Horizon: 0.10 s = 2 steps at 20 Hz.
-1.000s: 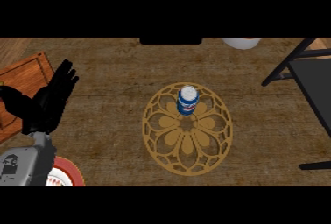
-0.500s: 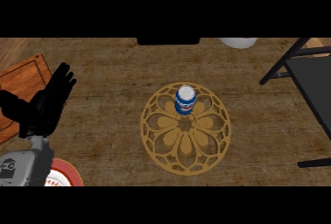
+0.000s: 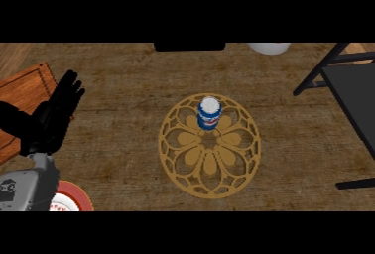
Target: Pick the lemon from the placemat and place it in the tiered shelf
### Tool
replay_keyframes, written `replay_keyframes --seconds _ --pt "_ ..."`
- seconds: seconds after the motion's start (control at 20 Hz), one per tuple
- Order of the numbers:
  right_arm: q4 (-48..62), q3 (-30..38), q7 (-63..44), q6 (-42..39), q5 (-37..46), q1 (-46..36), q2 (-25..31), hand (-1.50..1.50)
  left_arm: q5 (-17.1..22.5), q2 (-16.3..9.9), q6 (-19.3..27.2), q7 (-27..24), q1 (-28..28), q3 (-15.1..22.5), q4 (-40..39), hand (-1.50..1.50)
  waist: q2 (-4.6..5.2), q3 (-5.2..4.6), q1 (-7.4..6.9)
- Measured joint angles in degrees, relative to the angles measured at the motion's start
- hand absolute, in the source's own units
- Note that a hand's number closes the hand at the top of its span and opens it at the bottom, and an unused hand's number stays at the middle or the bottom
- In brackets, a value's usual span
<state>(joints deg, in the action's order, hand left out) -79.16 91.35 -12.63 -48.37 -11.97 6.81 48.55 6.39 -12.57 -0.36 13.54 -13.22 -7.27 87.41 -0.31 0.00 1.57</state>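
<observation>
While you look for a lemon, note that none shows: your one item on the placemat [image 3: 210, 147] is a blue and white can [image 3: 210, 113] with a pale lid. Count so far: one can, one oval gold placemat with a cut-out flower pattern, one left hand [image 3: 53, 119], one dark tiered shelf [image 3: 350, 94].

Can stands upright on the far part of the placemat, just above the flower's centre. Long axis vertical, lid facing up toward you. It sits well apart from both the hand and the shelf.

Your left hand is at the view's left edge, fingers straight and a little spread, pointing away from you, holding nothing. Its grey forearm [image 3: 28, 182] enters from the lower left corner. Right hand is out of view.

Shelf frame fills the right edge, with a flat dark panel between black bars.

Also one each: a wooden board [image 3: 23, 94] under and behind the hand, a red-rimmed plate [image 3: 72, 198] at the lower left partly hidden by the forearm, a white round object [image 3: 268, 47] at the top edge, and a black block [image 3: 189, 46] at top centre.
</observation>
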Motion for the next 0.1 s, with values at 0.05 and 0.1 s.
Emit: replay_keyframes --seconds 0.05,0.1 --pt "-0.10 0.94 1.53 -1.16 -0.17 1.27 -0.22 -1.50 0.04 -0.03 -0.09 0.26 -0.21 0.01 0.05 0.00 0.03 0.00 -0.12" --pt "0.63 1.48 3.36 -2.11 -0.05 2.32 0.08 -1.50 -0.27 0.20 0.14 0.42 -0.15 0.33 0.46 0.00 0.05 0.01 -0.26"
